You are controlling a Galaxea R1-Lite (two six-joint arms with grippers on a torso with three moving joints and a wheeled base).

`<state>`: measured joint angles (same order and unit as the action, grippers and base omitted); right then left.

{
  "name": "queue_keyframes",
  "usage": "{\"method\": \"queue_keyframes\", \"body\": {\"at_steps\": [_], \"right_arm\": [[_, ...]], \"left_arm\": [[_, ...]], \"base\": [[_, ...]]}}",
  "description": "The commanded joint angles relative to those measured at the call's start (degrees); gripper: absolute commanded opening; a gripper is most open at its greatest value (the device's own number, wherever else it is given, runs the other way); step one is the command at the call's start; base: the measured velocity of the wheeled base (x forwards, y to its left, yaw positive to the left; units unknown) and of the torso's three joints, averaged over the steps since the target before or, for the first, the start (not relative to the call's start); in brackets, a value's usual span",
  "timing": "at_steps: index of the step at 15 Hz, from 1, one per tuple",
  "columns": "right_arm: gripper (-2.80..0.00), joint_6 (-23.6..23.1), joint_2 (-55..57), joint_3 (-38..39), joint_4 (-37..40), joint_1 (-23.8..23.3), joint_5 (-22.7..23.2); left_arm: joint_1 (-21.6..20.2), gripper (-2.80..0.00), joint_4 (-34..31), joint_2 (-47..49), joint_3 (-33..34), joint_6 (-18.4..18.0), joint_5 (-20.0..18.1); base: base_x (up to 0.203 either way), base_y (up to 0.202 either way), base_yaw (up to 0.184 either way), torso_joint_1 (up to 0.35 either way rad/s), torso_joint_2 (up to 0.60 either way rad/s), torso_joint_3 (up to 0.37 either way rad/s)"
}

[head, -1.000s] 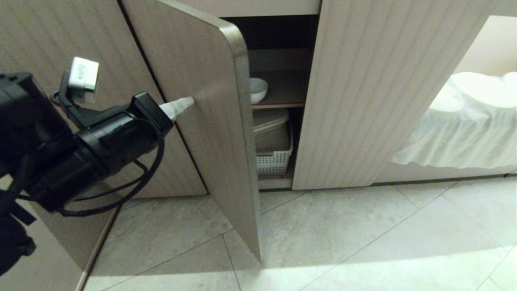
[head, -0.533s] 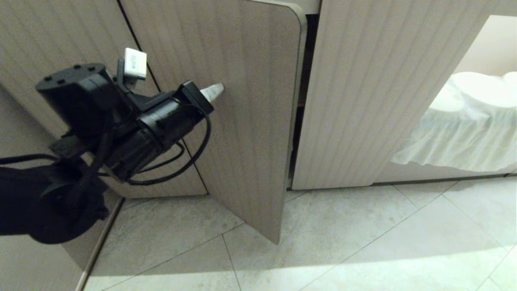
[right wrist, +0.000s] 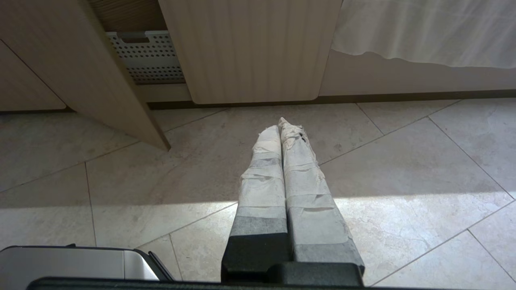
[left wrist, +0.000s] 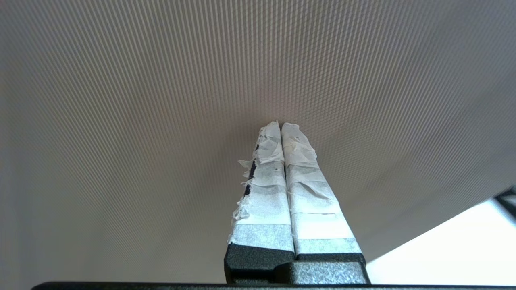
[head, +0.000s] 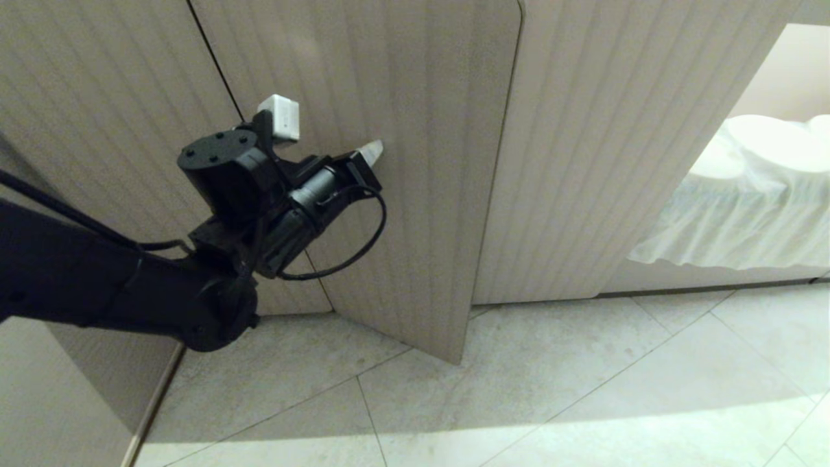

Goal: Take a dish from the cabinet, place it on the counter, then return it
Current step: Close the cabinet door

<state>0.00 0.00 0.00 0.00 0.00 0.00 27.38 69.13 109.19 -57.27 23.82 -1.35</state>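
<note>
Swung nearly shut since 1 second ago, the cabinet [head: 583, 162] door [head: 402, 194] now hides the shelves, so the dish cannot be seen; earlier a white bowl showed on the upper shelf inside. Only a thin dark seam remains between this door's rounded free edge and the ribbed door beside it. The door's lower corner hangs just above the floor [head: 583, 389].

The left gripper [head: 375, 150] has travelled with the door, and its taped white fingers [left wrist: 282, 169] are pressed together, empty, with their tips touching the door's ribbed face about midway up. The black left arm reaches in from the left edge of the head view.

The right gripper [right wrist: 282, 127] is parked low, pointing forward and slightly down over the floor tiles, fingers closed on nothing. From its wrist view a perforated white basket [right wrist: 149, 56] shows on the cabinet's bottom shelf through the remaining gap.

White cloth [head: 746, 207] hangs beyond the cabinet's right end.
</note>
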Motion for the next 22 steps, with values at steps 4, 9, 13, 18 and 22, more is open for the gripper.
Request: {"method": "queue_keyframes", "body": {"at_steps": [4, 9, 13, 18, 22], "right_arm": [[-2.80, 0.00, 0.00, 0.00, 0.00, 0.00, 0.00], [-2.80, 0.00, 0.00, 0.00, 0.00, 0.00, 0.00], [-2.80, 0.00, 0.00, 0.00, 0.00, 0.00, 0.00], [-2.80, 0.00, 0.00, 0.00, 0.00, 0.01, 0.00], [-2.80, 0.00, 0.00, 0.00, 0.00, 0.00, 0.00]], "left_arm": [[-0.53, -2.80, 4.32, 6.55, -4.71, -2.06, 0.71], [-3.84, -2.80, 4.70, 12.83, -12.29, -10.71, 2.59], [-8.55, -2.80, 4.72, 15.32, -17.32, -17.51, 3.50], [-11.38, -2.80, 4.58, 7.91, -11.44, -20.19, 3.41], [-14.12, -2.80, 3.93, -3.88, 1.66, -20.47, 2.94]], "base": [[0.000, 0.000, 0.000, 0.000, 0.00, 0.000], [0.000, 0.000, 0.000, 0.000, 0.00, 0.000], [0.000, 0.000, 0.000, 0.000, 0.00, 0.000], [0.000, 0.000, 0.000, 0.000, 0.00, 0.000], [0.000, 0.000, 0.000, 0.000, 0.00, 0.000]]}}
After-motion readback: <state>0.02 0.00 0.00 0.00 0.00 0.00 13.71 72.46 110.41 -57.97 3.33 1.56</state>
